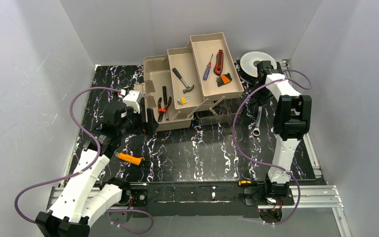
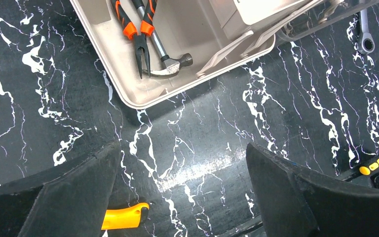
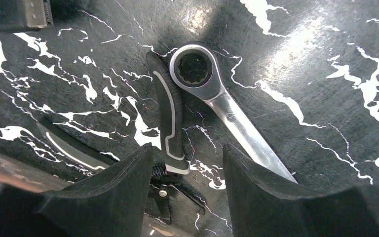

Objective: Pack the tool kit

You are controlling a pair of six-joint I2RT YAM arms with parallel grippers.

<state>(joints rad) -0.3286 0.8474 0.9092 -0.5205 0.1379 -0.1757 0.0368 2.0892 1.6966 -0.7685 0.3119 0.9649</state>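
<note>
Steel, stiff, slick and fairly heavy, the silver ring-headed ratchet wrench (image 3: pixel 227 111) lies flat on the black white-veined mat (image 3: pixel 325 148), right of the taupe plastic toolbox (image 1: pixel 154 81) and just beside a black-handled plier-like tool (image 3: pixel 170 118). Its narrow shank looks the surest hold. The right gripper (image 3: pixel 187 158) hangs over both tools, jaws partly apart and gripping nothing, and the left gripper (image 2: pixel 181 168) stands wide apart and empty.

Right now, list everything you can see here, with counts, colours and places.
toolbox: one, taupe, open, back centre
pliers: one, orange-black, toolbox base
hammer, yellow item: one each, middle tray
screwdriver, red knife, orange hex keys: one each, top tray
spool: one, silver, back right
wrench: at least one, silver, mat right of toolbox
black-handled tool: one, mat, below right gripper
orange-handled tool: one, mat, front left
left gripper: black, open above mat
right gripper: black, open
</note>
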